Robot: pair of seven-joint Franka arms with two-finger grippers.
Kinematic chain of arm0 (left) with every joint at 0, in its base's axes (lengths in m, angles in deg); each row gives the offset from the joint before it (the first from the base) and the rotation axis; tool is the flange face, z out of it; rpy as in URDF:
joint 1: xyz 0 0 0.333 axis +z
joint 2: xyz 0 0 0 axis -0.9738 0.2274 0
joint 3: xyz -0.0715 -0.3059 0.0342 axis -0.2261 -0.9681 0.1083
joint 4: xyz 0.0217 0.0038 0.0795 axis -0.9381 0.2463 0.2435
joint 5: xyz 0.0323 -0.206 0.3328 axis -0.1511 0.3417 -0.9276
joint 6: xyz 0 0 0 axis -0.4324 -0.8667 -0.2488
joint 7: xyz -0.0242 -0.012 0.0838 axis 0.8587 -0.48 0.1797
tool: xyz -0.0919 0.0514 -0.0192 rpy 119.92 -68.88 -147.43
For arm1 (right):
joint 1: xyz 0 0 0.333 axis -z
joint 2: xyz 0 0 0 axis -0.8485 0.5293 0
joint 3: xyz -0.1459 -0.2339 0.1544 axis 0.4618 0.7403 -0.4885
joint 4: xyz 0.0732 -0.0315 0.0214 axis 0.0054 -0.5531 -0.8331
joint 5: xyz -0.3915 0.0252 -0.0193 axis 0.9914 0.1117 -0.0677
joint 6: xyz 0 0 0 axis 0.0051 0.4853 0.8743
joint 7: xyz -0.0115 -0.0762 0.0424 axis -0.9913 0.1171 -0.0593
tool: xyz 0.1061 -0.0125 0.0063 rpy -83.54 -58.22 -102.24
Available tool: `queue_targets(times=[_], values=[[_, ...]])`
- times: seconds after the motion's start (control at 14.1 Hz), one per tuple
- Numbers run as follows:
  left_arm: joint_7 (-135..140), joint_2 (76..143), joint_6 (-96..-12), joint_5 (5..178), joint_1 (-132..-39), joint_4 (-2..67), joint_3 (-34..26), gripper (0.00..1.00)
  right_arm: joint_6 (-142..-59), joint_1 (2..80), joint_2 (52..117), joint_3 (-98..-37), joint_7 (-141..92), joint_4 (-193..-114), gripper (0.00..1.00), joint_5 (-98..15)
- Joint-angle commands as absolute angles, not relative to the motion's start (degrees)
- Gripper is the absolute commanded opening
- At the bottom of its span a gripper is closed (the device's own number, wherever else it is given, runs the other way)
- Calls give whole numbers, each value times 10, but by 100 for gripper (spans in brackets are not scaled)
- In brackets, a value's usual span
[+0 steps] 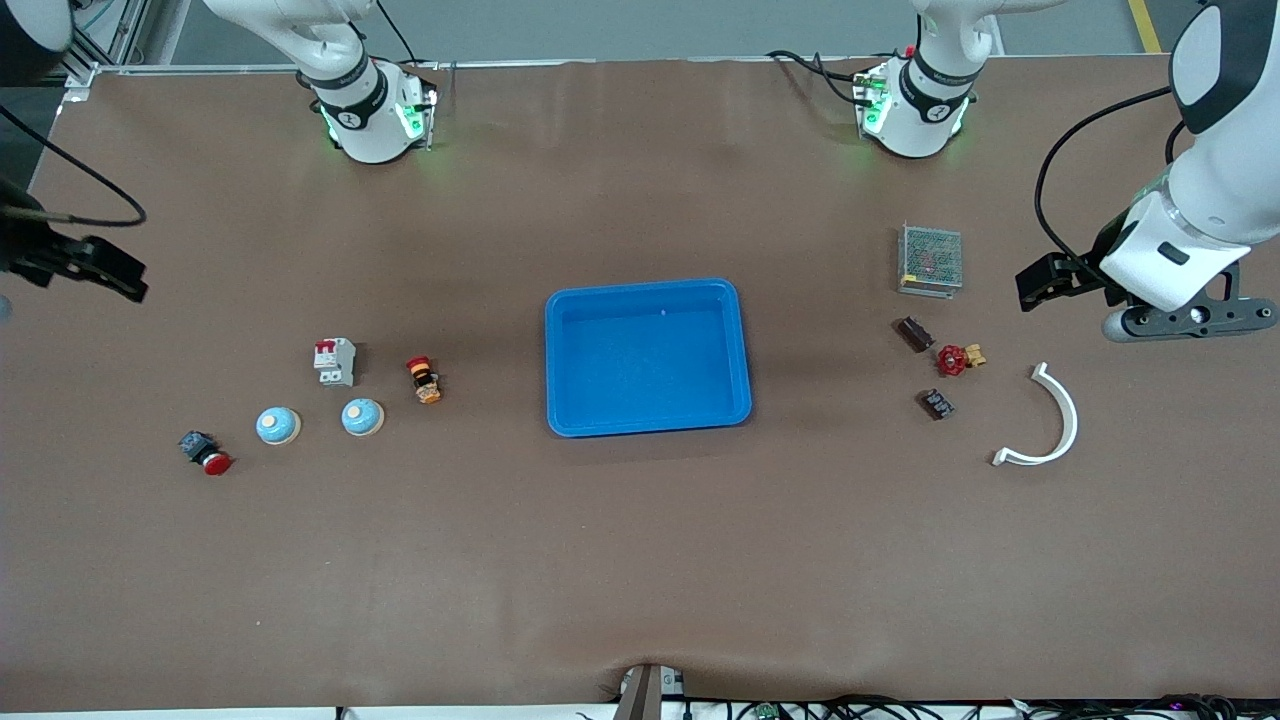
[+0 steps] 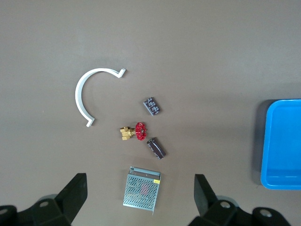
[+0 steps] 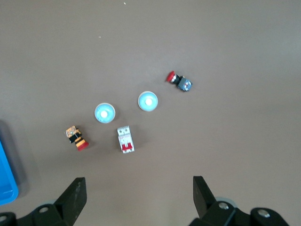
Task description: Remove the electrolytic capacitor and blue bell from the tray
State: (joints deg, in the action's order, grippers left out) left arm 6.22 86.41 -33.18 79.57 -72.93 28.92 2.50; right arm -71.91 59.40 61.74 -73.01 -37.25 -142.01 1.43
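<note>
A dark brown capacitor [image 1: 914,333] [image 2: 156,148] lies on the table toward the left arm's end, beside a red valve [image 1: 957,359] [image 2: 135,132]. Two pale blue bells [image 1: 278,426] [image 1: 361,417] sit toward the right arm's end; the right wrist view shows them too [image 3: 104,113] [image 3: 147,101]. My left gripper [image 1: 1045,278] [image 2: 140,178] hangs open and empty, high over a metal mesh box [image 1: 930,260] [image 2: 142,188]. High above bare table at the right arm's end, my right gripper [image 1: 105,268] [image 3: 138,179] is also open and empty.
A blue tray [image 1: 742,345] stands mid-table. Near the capacitor lie a small dark block [image 1: 936,404] and a white curved piece [image 1: 1050,425]. Near the bells are a grey breaker [image 1: 335,361], a red-capped switch [image 1: 423,380] and a red push button [image 1: 206,453].
</note>
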Motion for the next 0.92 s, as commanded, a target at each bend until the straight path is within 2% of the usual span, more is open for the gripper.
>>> queue_targets(times=[0.0,0.14,0.85], values=[[56,869,-335,800,-732,274,25,100,-687,637,594,-739,-323,-1410,100,-18],[55,868,-331,800,-731,274,24,100,-653,644,594,-735,-305,-1377,100,-24],[30,863,-316,800,-725,241,25,100,-667,656,596,-731,-308,-1359,100,-46]])
